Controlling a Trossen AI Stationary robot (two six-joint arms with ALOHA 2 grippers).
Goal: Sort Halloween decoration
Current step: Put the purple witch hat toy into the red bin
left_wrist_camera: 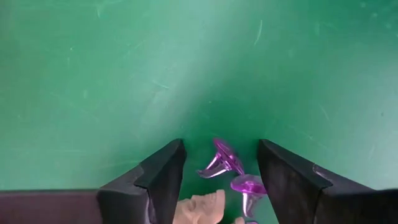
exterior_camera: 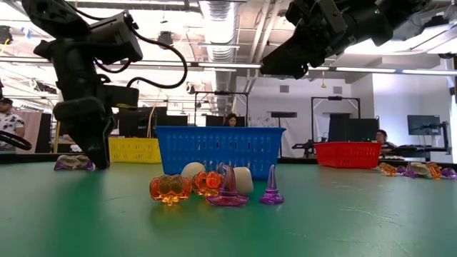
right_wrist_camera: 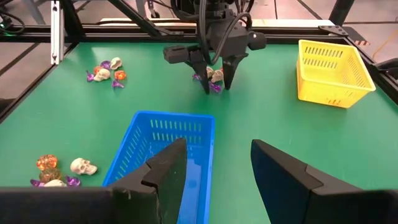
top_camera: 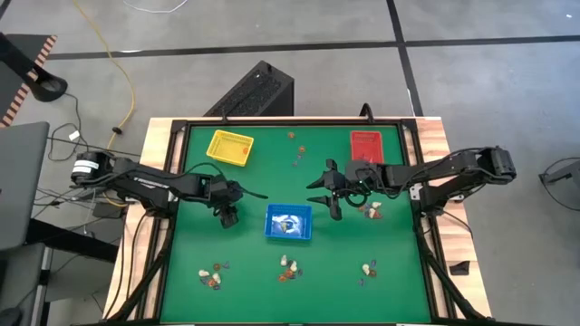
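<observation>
Halloween decoration trinkets lie in small clusters on the green table. My left gripper (top_camera: pixel 227 215) points down, open, left of the blue tray (top_camera: pixel 288 223). Its fingers stand on either side of two purple witch hats (left_wrist_camera: pixel 222 160) and a whitish skull (left_wrist_camera: pixel 199 208), which lie on the mat. From the right wrist view the left gripper (right_wrist_camera: pixel 216 84) shows low over that cluster (right_wrist_camera: pixel 214 74). My right gripper (top_camera: pixel 331 192) hangs open above the table, right of the blue tray (right_wrist_camera: pixel 161 149), with nothing between its fingers (right_wrist_camera: pixel 165 168).
A yellow tray (top_camera: pixel 230 147) stands at the far left and a red tray (top_camera: pixel 365 143) at the far right. More trinket clusters lie near the front edge (top_camera: pixel 210 274) (top_camera: pixel 288 267) (top_camera: pixel 367 269), under the right arm (top_camera: pixel 373 210) and between the far trays (top_camera: pixel 295 149).
</observation>
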